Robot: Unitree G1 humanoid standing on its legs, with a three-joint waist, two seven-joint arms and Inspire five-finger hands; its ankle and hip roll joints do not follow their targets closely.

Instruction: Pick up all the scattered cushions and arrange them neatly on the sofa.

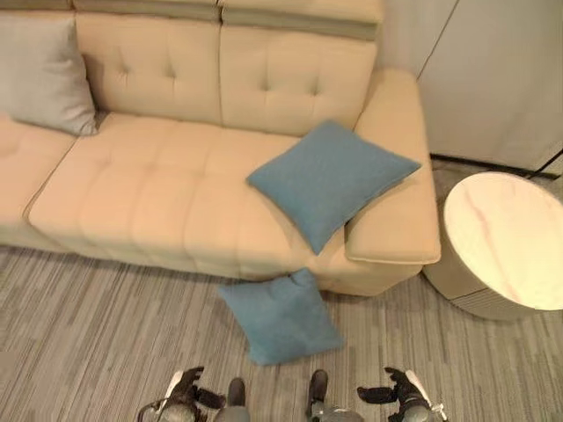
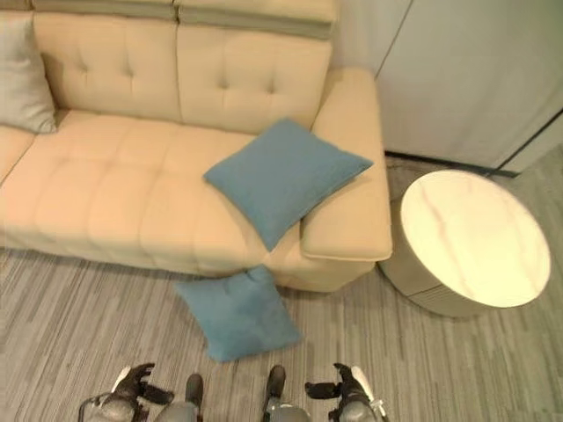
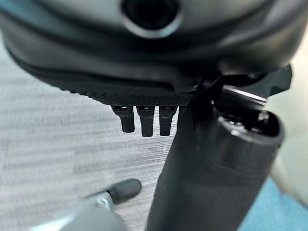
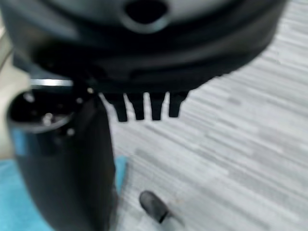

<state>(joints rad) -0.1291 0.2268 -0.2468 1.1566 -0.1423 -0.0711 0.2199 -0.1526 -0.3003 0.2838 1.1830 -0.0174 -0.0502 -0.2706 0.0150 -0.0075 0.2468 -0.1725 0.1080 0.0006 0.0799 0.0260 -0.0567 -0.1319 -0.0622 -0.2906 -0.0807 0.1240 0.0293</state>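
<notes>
Left hand (image 1: pixel 183 393) at 7 o'clock and right hand (image 1: pixel 398 393) at 5 o'clock, both low over the carpet (image 1: pixel 88 334), both empty; in the wrist views the fingers (image 3: pixel 144 120) of the left and the fingers (image 4: pixel 144 107) of the right point mostly down over bare floor, relaxed, holding nothing. Just past them, near 6 o'clock, a blue cushion (image 1: pixel 280 318) lies flat on the carpet, its far corner touching the sofa's front. Beyond it a second blue cushion (image 1: pixel 330 180) sits on the beige sofa (image 1: pixel 149 193) at centre, turned like a diamond, one side propped up on the armrest (image 1: pixel 396 211), tilted. At 3 o'clock a round side table (image 1: pixel 510 242) with a pale marble-look top stands just beside the armrest. Far at 10 o'clock a grey cushion (image 1: pixel 44 75) leans upright against the backrest.
</notes>
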